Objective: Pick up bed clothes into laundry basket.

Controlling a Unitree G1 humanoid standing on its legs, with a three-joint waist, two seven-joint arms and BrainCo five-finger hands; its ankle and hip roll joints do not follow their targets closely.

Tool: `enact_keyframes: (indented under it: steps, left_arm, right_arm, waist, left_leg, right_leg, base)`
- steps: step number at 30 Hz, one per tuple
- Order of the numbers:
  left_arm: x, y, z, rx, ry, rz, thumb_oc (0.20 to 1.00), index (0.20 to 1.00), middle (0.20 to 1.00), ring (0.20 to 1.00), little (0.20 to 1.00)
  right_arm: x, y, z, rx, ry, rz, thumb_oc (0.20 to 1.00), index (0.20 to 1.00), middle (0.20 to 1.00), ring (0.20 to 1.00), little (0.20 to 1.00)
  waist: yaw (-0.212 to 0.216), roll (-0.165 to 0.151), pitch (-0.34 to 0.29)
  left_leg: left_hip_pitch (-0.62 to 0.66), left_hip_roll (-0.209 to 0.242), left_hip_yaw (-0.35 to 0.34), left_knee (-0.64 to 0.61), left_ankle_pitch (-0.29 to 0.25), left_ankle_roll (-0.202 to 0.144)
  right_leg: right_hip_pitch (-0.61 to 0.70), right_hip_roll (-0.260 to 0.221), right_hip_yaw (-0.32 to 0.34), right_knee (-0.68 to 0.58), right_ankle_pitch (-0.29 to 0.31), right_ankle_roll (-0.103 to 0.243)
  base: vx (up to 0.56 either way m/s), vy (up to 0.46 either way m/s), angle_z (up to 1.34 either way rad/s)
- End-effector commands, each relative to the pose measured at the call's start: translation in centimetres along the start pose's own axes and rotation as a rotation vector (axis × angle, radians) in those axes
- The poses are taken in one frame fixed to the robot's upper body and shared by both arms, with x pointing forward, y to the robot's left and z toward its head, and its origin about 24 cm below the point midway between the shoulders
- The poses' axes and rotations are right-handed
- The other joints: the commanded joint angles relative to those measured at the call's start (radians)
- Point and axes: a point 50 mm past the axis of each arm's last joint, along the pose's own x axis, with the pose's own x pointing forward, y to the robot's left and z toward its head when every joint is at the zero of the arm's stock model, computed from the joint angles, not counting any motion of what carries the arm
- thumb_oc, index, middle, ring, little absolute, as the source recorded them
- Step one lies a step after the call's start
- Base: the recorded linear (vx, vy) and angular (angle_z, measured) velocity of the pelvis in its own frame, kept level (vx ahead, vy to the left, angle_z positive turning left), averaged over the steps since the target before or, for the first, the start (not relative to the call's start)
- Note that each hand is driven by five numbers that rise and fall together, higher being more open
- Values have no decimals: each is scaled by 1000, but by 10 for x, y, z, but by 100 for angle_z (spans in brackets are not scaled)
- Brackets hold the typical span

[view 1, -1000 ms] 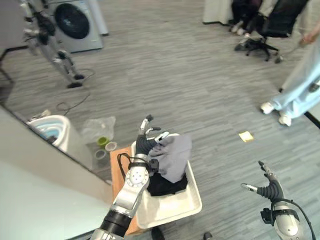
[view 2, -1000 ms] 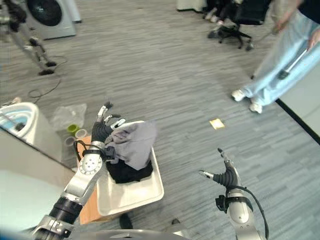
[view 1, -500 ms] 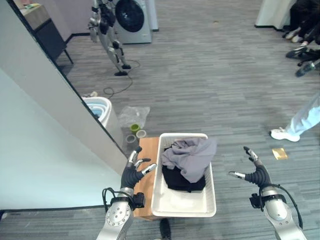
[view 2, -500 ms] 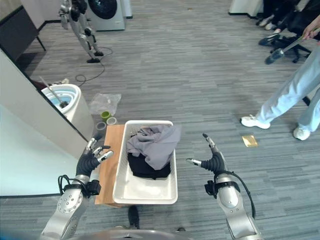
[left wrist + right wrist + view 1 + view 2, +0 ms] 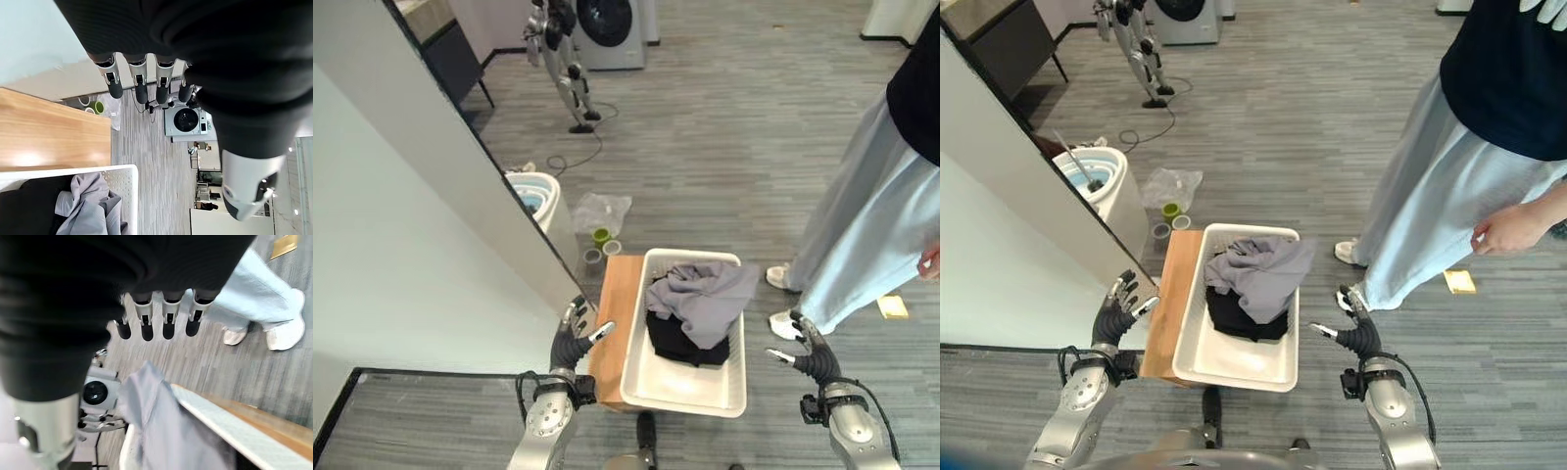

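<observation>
Nearest the camera, the left hand point(image 5: 570, 338) is raised beside the left edge of a low wooden stand point(image 5: 611, 313), its fingers spread and straight with nothing held. The right hand point(image 5: 806, 356) is raised on the other side, well apart from the basket's right rim, its fingers likewise spread wide and empty. Between the 2 hands a white laundry basket point(image 5: 677, 387) is seen resting on the wooden stand's right part. Inside it a black garment point(image 5: 671, 343) lies at the bottom, and a grey garment point(image 5: 700, 299) is heaped on top of it, with part of the grey cloth draped over the basket's right rim. Just beyond the right hand, the white shoes point(image 5: 781, 300) and pale blue trousers point(image 5: 867, 235) of a person in a dark top are seen close beside the basket. A yellow note point(image 5: 893, 306) lies on the grey floor point(image 5: 724, 147) to the right of the person. Past the stand, 3 small cups point(image 5: 603, 242) and a clear plastic bag point(image 5: 597, 210) are found on the floor, next to a round white bin point(image 5: 536, 196). Farther off, a washing machine point(image 5: 610, 20) is seen with another robot's legs point(image 5: 565, 69) in front of it.
</observation>
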Motion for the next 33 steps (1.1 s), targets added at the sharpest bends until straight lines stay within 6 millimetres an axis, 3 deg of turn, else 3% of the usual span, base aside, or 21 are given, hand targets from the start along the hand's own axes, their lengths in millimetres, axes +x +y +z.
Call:
enact_keyframes:
  steps: [1, 11, 33]
  left_arm:
    - [20, 2, 30, 30, -149, -1, 1000, 1000, 1000, 1000, 1000]
    - [17, -8, 22, -18, -111, -40, 1000, 1000, 1000, 1000, 1000]
    - [12, -12, 13, -55, -67, -61, 1000, 1000, 1000, 1000, 1000]
  right_arm:
    - [15, -5, 25, 49, -128, -56, 1000, 1000, 1000, 1000, 1000]
    - [16, 5, 32, 46, -159, -25, 1000, 1000, 1000, 1000, 1000]
    - [14, 12, 21, 33, -117, 2, 1000, 1000, 1000, 1000, 1000]
  waist:
    - [22, -2, -18]
    - [30, -6, -29]
    - [37, 0, -14]
  left_leg:
    - [122, 10, -103, 12, -159, -49]
    - [135, 33, -70, 12, -142, -64]
    - [149, 56, -64, 12, -122, -84]
  right_leg:
    - [-120, 22, 81, 26, 60, -16]
    - [-99, 10, 59, 15, 79, -4]
    - [-69, 23, 30, 15, 58, -12]
  base:
    - [-138, -23, 5]
    - [-66, -18, 0]
    - [-5, -6, 0]
